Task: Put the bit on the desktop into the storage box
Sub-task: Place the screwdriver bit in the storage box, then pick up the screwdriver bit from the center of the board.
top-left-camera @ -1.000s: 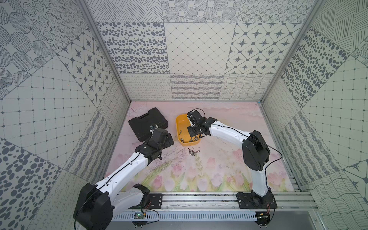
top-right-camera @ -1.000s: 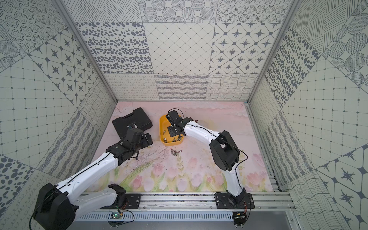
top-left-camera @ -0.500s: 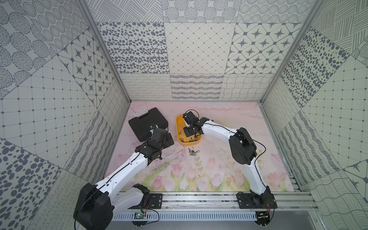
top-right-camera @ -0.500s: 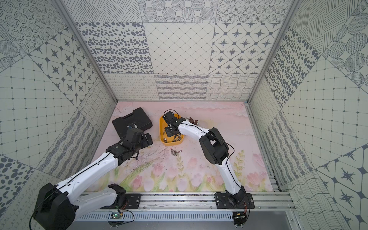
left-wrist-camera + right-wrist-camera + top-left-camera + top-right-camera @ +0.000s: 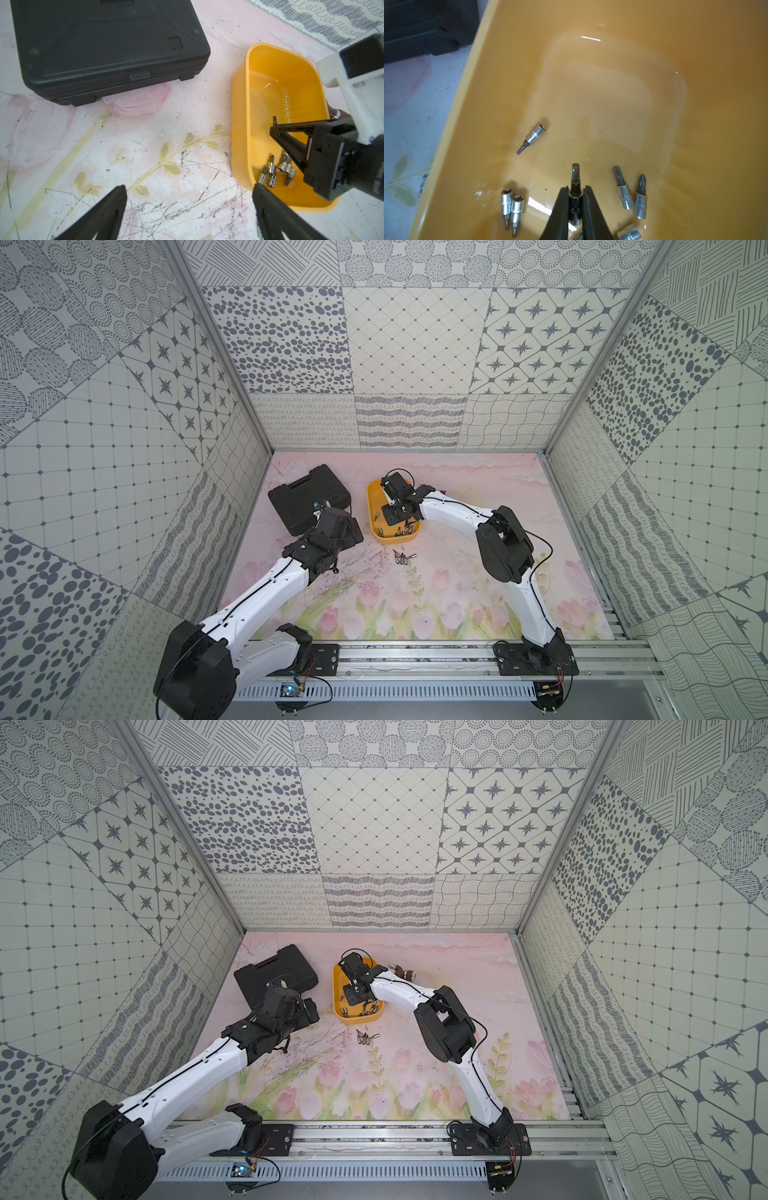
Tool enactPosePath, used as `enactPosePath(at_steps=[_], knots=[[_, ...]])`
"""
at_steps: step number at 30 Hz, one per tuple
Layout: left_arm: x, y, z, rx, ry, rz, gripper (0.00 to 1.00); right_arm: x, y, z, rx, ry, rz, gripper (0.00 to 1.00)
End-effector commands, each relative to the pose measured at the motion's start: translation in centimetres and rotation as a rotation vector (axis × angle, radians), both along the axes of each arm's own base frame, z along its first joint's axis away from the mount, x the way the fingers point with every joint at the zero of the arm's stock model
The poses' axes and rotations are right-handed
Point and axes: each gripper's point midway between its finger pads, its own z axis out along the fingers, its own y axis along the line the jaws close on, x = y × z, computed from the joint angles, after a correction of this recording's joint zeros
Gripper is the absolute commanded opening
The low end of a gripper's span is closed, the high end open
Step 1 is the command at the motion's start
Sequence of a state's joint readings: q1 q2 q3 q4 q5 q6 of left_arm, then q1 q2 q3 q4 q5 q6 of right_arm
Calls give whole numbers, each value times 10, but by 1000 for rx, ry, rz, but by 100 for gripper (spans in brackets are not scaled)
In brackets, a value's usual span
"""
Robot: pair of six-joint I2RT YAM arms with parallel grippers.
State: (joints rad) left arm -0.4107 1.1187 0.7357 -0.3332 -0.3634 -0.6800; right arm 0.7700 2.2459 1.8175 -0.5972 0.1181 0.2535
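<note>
Bit (image 5: 575, 179) pinched by the right gripper (image 5: 575, 190), low inside the storage box (image 5: 483, 87) among other bits (image 5: 517, 207) — clearest in the right wrist view. Both top views show further bits (image 5: 402, 559) lying on the scratched desktop (image 5: 457, 593) just beside the box. The left gripper (image 5: 189, 187) hangs spread wide — patterned grey-and-white walls (image 5: 411, 344) around.

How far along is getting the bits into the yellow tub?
Done: several silver bits lie in the shallow yellow plastic tub. In hand: the right pincer grips a dark bit over it. Left: a few loose bits on the pink floral tabletop.
</note>
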Motion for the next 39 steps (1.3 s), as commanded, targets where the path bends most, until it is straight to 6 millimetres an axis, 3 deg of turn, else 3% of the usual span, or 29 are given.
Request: enactPosePath(at_steps=[1, 7, 11, 15, 25, 32, 39], knots=[[-3, 0, -5, 2, 30, -4, 99, 7, 3, 2, 7, -21, 1, 16], [-3, 0, -2, 5, 24, -7, 99, 7, 1, 15, 13, -41, -1, 43], [-4, 1, 0, 9, 18, -5, 99, 6, -2, 27, 21, -58, -3, 51], [-4, 1, 3, 8, 11, -7, 99, 4, -6, 45, 34, -82, -8, 61], [-1, -7, 9, -17, -9, -55, 99, -1, -22, 95, 59, -168, -31, 96], [4, -45, 33, -90, -118, -290, 99, -13, -48, 127, 52, -245, -62, 97], [-5, -75, 53, -89, -167, -499, 99, -31, -84, 149, 54, -303, -114, 97]])
